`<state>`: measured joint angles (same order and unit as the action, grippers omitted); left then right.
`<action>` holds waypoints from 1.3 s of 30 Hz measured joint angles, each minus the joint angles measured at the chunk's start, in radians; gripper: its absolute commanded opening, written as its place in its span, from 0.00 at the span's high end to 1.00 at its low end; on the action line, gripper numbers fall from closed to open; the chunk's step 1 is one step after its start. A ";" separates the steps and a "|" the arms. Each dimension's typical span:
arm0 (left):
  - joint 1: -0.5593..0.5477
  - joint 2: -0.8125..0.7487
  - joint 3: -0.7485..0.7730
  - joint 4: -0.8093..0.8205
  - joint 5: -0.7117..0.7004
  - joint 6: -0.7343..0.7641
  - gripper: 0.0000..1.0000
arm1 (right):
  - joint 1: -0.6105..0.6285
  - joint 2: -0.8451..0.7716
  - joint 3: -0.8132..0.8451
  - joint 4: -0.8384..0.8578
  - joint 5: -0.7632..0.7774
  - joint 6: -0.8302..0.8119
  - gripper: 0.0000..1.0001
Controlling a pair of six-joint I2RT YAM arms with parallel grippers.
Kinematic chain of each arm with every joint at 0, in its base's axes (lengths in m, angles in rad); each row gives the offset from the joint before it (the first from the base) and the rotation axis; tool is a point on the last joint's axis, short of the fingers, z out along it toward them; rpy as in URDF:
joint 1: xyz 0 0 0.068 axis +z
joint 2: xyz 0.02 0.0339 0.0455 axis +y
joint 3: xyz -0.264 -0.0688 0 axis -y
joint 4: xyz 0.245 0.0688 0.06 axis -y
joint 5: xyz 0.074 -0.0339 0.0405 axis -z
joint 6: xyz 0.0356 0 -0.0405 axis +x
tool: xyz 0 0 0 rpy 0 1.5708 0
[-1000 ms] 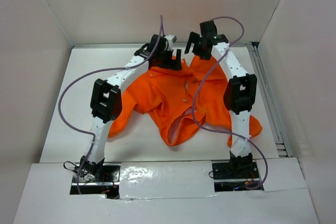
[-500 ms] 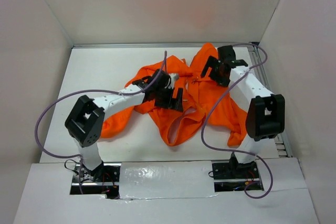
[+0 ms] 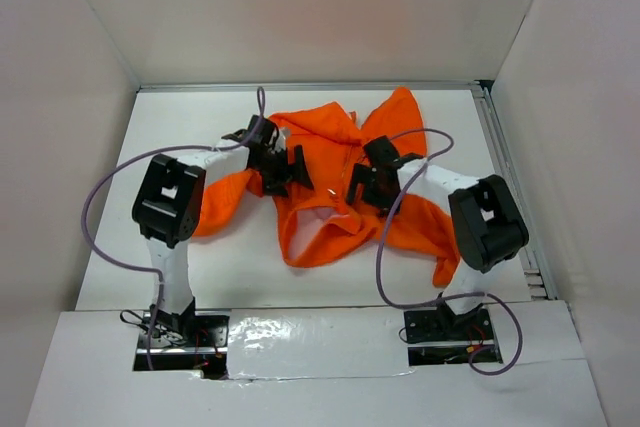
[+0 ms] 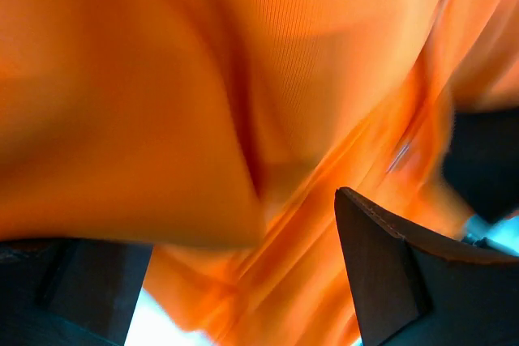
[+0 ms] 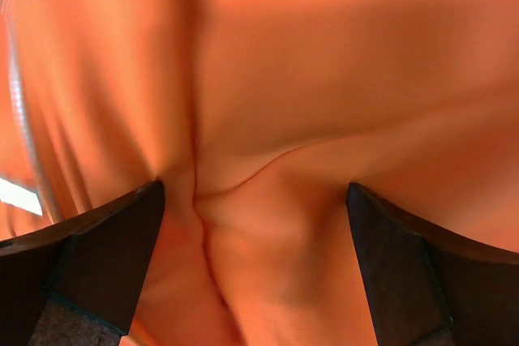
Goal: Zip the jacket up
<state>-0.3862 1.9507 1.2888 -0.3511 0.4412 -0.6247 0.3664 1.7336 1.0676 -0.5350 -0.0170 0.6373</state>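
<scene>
The bright orange jacket (image 3: 322, 142) lies crumpled in the middle of the white table, one sleeve trailing left and one right. My left gripper (image 3: 287, 172) hangs over its left half and my right gripper (image 3: 362, 190) over its right half, facing each other. In the left wrist view, blurred orange jacket (image 4: 203, 79) fills the frame, and the left gripper (image 4: 243, 281) is open over it. In the right wrist view, the right gripper (image 5: 255, 257) stands open with a fold of jacket (image 5: 324, 79) bulging between its fingers (image 5: 405, 273). A strip of silver zipper (image 5: 23, 131) shows at the left edge.
The bare table (image 3: 150, 127) is boxed in by tall white walls. A metal rail (image 3: 512, 197) runs along the right side. Purple cables (image 3: 92, 222) loop off both arms, the right one (image 3: 382, 257) lying over the jacket's near edge.
Both arms have drawn back from the far edge to the middle of the jacket. The jacket has shifted and bunched differently. The right gripper has opened a little wider.
</scene>
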 measured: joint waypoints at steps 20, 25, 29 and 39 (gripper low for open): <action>-0.039 0.384 0.773 -0.134 0.073 0.212 0.01 | 0.644 0.033 0.185 0.246 -0.293 -0.019 0.00; 0.079 0.233 0.734 -0.153 0.090 0.200 0.01 | 0.423 -0.243 0.082 0.215 -0.215 -0.023 0.00; 0.168 -0.007 0.514 -0.121 0.022 0.185 0.01 | 0.268 -0.341 0.068 0.164 -0.105 -0.025 0.00; -0.248 -0.559 -0.365 -0.045 0.021 0.015 0.01 | 0.031 0.042 0.349 -0.019 0.048 -0.107 0.02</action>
<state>-0.6346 1.3914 0.9237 -0.3958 0.4625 -0.6098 0.3973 1.7756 1.4166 -0.5541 0.0311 0.5301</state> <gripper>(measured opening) 0.993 0.986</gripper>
